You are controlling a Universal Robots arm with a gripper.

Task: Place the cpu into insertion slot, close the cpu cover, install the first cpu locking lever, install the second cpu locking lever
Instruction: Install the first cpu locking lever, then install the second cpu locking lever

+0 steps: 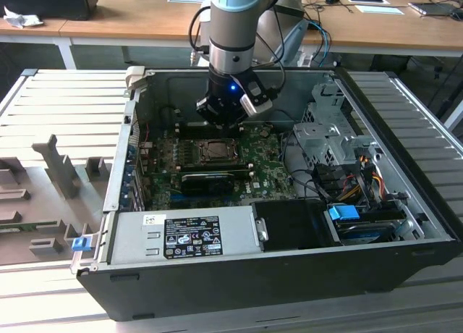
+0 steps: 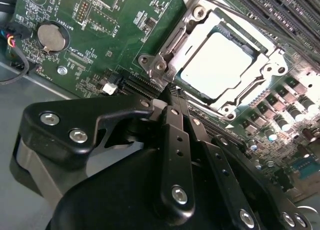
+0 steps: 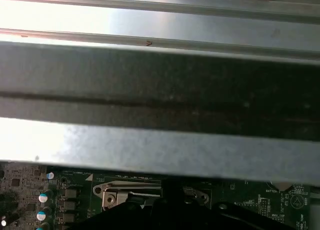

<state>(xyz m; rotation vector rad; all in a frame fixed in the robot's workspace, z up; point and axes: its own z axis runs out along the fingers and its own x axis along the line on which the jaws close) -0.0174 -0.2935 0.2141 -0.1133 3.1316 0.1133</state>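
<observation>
Matte black pincer (image 2: 172,92) with fingers pressed together, tips at the insertion slot (image 2: 225,60) edge — the cpu (image 2: 216,64), flat pale-silver square, sits inside under the shiny cpu cover (image 2: 272,72)

An open black computer case (image 1: 239,289) lies on a slatted grey table (image 1: 65,101), a labelled power supply (image 1: 181,235) inside.

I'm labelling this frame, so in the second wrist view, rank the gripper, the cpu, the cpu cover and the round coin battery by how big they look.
1. gripper, though its nearness to the camera inflates it
2. cpu cover
3. cpu
4. coin battery
</observation>
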